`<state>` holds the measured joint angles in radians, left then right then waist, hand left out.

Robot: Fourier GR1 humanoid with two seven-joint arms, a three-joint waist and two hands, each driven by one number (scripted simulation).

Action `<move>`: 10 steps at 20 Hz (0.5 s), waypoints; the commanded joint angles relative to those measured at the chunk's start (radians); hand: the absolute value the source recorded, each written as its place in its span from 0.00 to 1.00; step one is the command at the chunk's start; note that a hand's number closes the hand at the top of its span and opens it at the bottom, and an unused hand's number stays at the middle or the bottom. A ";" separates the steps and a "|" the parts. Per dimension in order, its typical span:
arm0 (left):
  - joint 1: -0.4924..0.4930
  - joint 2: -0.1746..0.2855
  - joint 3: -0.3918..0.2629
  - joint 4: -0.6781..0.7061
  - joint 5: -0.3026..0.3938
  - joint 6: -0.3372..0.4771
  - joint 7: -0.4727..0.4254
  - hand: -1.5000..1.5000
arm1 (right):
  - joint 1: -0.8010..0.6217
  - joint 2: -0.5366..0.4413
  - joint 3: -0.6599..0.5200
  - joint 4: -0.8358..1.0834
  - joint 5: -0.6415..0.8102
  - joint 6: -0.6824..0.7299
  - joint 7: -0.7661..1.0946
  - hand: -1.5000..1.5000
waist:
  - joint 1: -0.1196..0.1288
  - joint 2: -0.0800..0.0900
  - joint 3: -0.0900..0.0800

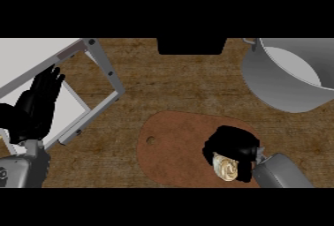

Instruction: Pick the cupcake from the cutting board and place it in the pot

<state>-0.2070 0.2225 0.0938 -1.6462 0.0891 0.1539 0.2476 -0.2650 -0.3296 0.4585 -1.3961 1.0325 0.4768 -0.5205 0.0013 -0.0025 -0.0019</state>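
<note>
Now the cupcake (226,168) is being gripped on the cutting board (175,145) by the right hand (235,142), its fingers curled round it. It should be lifted straight up, kept level, and carried high over the rim of the pot (271,86). The left hand (38,105) is being rested open at the left.

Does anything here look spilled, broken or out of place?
Nothing stands out. The cupcake sits on the board with the right hand curled round it, the pot stands apart at the back right, and no spill shows.
</note>
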 commanded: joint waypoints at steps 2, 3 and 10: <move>0.034 -0.001 0.027 0.050 0.018 -0.041 -0.070 0.50 | 0.140 -0.137 -0.020 -0.064 0.015 -0.099 -0.154 1.00 | -0.007 0.002 0.002; 0.029 0.006 0.015 -0.009 -0.006 -0.005 -0.006 0.50 | 0.255 -0.235 -0.018 -0.209 -0.019 -0.078 -0.194 1.00 | -0.026 -0.004 0.002; 0.066 0.003 0.028 -0.035 -0.002 -0.006 -0.022 0.50 | 0.548 -0.523 -0.247 -0.350 -0.210 -0.252 -0.469 1.00 | -0.035 -0.005 0.001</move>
<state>-0.1647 0.2261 0.1194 -1.6587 0.0888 0.1499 0.2319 0.1515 -0.7312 0.3315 -1.6554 0.9388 0.2480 -0.8511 -0.0317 -0.0070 -0.0003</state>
